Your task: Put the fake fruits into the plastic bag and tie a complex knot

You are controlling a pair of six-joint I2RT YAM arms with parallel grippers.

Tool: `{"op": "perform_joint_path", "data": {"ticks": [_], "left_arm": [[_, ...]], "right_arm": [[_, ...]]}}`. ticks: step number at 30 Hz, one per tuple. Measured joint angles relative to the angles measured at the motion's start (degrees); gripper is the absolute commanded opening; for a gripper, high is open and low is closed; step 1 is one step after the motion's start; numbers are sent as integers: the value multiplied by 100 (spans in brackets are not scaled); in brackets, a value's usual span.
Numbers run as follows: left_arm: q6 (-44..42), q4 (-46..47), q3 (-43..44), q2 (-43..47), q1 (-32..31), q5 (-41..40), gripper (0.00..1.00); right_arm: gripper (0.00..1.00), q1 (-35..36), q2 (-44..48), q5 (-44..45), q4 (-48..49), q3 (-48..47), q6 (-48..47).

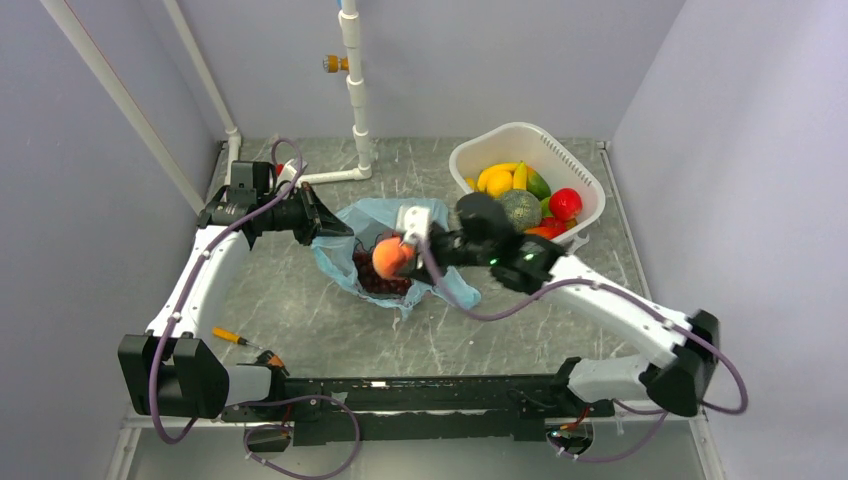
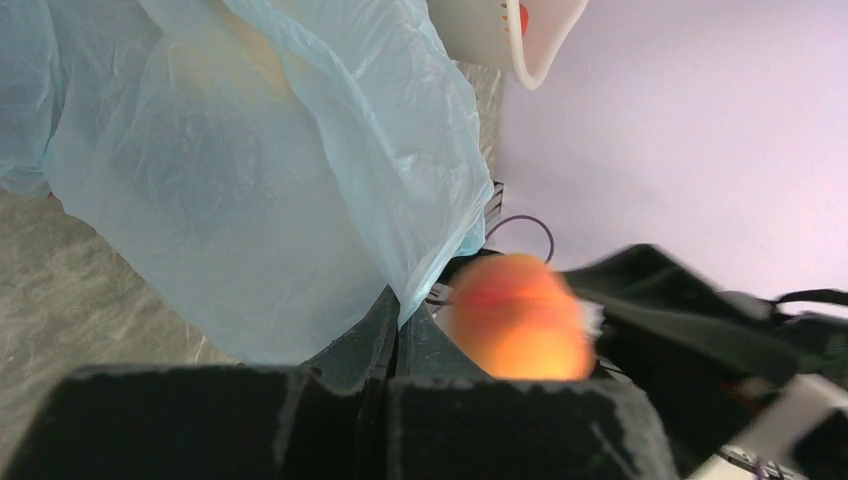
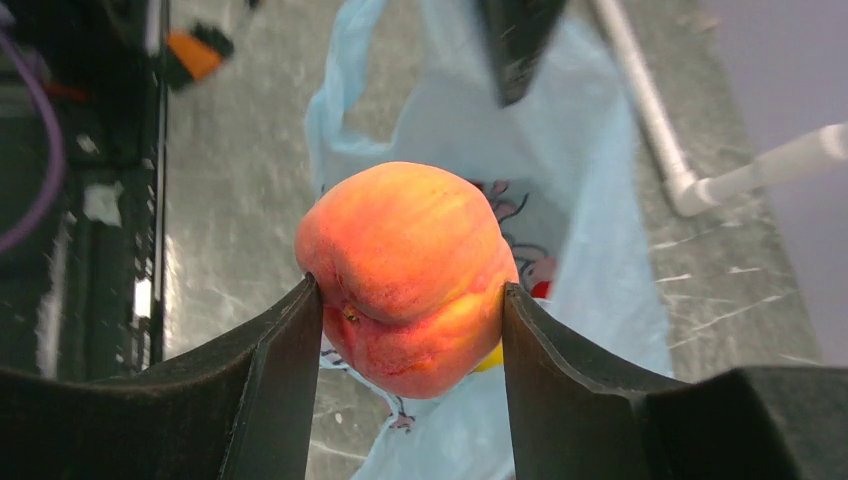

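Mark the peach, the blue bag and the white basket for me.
peach [image 3: 405,275], right wrist view, middle of its skin
blue bag [image 2: 250,180], left wrist view, hanging film
white basket [image 1: 566,158], top view, far rim

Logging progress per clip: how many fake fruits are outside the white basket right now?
At least 3 visible: the peach clamped in the right gripper over the plastic bag, and dark grapes and a yellow fruit lying inside the bag. Others may be hidden under the film.

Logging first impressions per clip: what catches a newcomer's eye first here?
The orange-pink peach clamped in the right gripper, hanging over the open light-blue plastic bag mid-table. Next, the left gripper pinching the bag's left edge, and the white basket of bright fruit at back right.
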State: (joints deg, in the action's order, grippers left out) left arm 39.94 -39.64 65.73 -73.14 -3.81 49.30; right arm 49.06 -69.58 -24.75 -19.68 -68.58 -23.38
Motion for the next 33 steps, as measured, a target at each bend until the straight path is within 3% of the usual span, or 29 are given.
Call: {"op": "perform_joint_path", "data": {"ticks": [5, 10, 12, 15, 18, 22, 28, 33], "left_arm": [[-2, 2, 0, 0, 2, 20, 0], [-9, -2, 0, 2, 2, 35, 0], [-13, -2, 0, 2, 2, 35, 0], [-28, -2, 0, 2, 2, 35, 0], [-33, -2, 0, 2, 2, 35, 0], [-98, -4, 0, 2, 4, 33, 0], [-289, -61, 20, 0, 7, 33, 0], [-428, -114, 94, -24, 11, 33, 0]], "right_arm": [[30, 831, -896, 966, 691, 793, -909], [33, 914, -1816, 2015, 1510, 841, -1620], [52, 898, -2006, 2387, 2009, 898, -1910], [88, 890, -2247, 2879, 2540, 905, -2218], [99, 887, -2317, 3139, 2640, 905, -2343], [100, 848, -1779, 2813, 1945, 874, -2070], [100, 734, 85, 1676, 376, 485, -925], [100, 514, 1388, 1587, -431, 643, 79]]}}
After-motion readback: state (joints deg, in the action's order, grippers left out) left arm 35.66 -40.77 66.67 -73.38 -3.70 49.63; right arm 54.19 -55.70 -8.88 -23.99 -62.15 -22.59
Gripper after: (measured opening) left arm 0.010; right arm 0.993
